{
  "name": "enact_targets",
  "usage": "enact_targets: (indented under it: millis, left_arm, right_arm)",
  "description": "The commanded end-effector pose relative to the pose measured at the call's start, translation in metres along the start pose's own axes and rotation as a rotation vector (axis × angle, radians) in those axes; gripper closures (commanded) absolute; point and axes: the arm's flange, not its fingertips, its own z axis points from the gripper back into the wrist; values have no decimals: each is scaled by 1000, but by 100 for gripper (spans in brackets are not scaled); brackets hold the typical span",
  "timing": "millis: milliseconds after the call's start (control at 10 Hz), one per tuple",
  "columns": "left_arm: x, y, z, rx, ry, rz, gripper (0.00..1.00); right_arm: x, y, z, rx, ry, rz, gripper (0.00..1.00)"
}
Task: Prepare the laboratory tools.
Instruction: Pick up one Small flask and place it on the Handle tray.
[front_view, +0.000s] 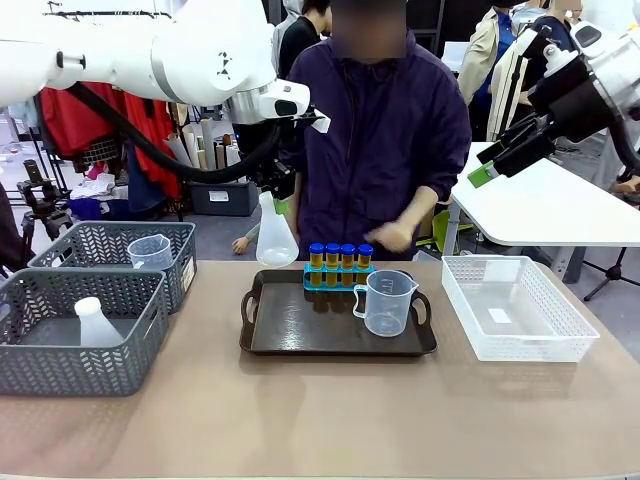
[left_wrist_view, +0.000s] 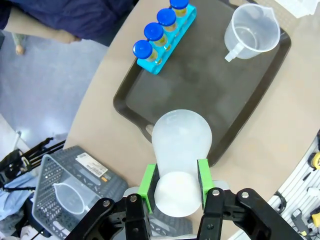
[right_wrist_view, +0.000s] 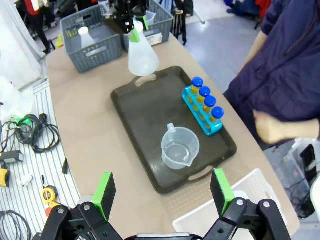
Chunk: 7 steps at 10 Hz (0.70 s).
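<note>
1. Room: a busy workshop behind a tan table (front_view: 330, 410). A person in a dark jacket (front_view: 385, 130) stands at 12 o'clock, one hand (front_view: 392, 237) hovering just behind the tray. A white side table sits at 2 o'clock.
2. White mesh basket (front_view: 515, 310) at 3 o'clock; two grey baskets (front_view: 90, 345) at 9 o'clock, holding a spare flask and beaker. I judge them the supply bins.
3. Dark tray (front_view: 300, 330) at centre, evidently the staging spot for the set.
4. Left gripper (left_wrist_view: 175, 187) clamps the neck of the translucent conical flask (left_wrist_view: 181, 137), hanging it wide end down above the tray's 10 o'clock corner, clear of the surface. Placement looks next.
5. Right gripper (right_wrist_view: 162, 192), fingers spread wide and empty, is raised high at 2 o'clock, likely parked out of the way.
6. Clear handled measuring beaker (front_view: 387, 302) stands upright on the tray at 3 o'clock.
7. Four amber tubes with blue caps (front_view: 340, 258) stand in a blue rack on the tray's 12 o'clock edge.
</note>
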Motion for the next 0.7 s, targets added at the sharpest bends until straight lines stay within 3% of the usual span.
enact_targets:
  millis: [0,600]
  left_arm:
    - [-1,2,4,4,-5,2,100]
    - [-1,2,4,4,-5,2,100]
  right_arm:
    - [1,0,0,3,-10,3,0]
    - [1,0,0,3,-10,3,0]
